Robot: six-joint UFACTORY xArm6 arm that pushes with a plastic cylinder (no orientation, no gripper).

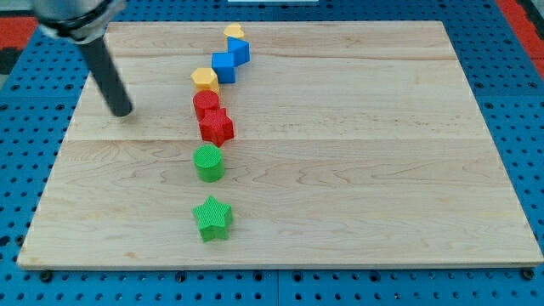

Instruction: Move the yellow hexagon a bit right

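Note:
The yellow hexagon (205, 79) lies on the wooden board (357, 153) left of centre, near the top. It touches a blue block (223, 66) at its upper right and sits just above a red round block (205, 104). My tip (122, 111) is at the end of the dark rod, well to the left of the yellow hexagon and slightly lower, touching no block.
The blocks form a rough column: a yellow block (234, 33) at the top, a second blue block (240, 51), a red star (216, 126), a green cylinder (208, 162), a green star (212, 218). A blue pegboard (518, 102) surrounds the board.

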